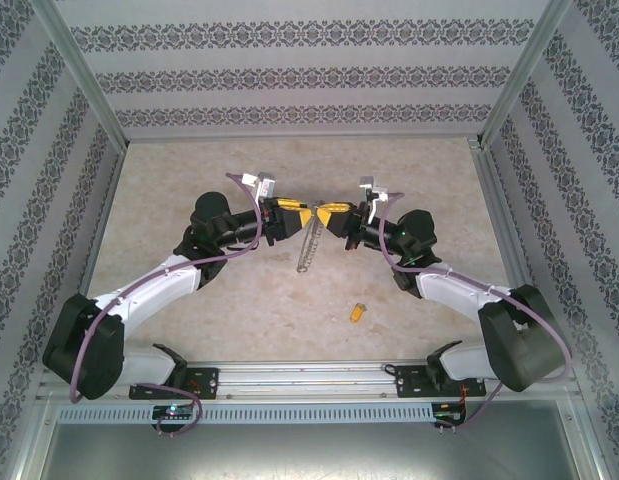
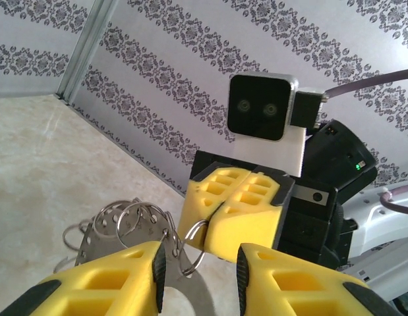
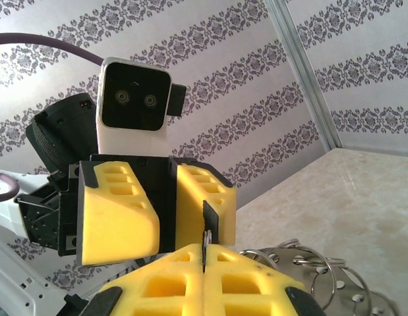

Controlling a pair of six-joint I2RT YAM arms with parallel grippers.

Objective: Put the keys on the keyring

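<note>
Pinching one keyring [image 1: 308, 248] aloft, right gripper [image 3: 204, 260] pressed together, left gripper [image 2: 200, 270] spread beside it, one key [image 1: 358, 311] on table [image 1: 189, 180]

Mid-table, the left gripper [image 1: 301, 218] and right gripper [image 1: 327, 213] meet tip to tip, the keyring [image 1: 309, 248] dangling between them, and block the way across. Behind them the table [image 1: 189, 170] lies open to the far wall [image 1: 309, 80]. On the near side one loose key [image 1: 358, 311] lies right of centre, with open surface around it.

I read the keyring [image 2: 118, 227] as bright polished metal, smooth and shiny. Left claw [image 2: 200, 273] and right claw [image 2: 220, 210]: matt yellow plastic fingers, black housings faintly glossy. Counter [image 1: 189, 190]: matt, speckled stone look.
</note>
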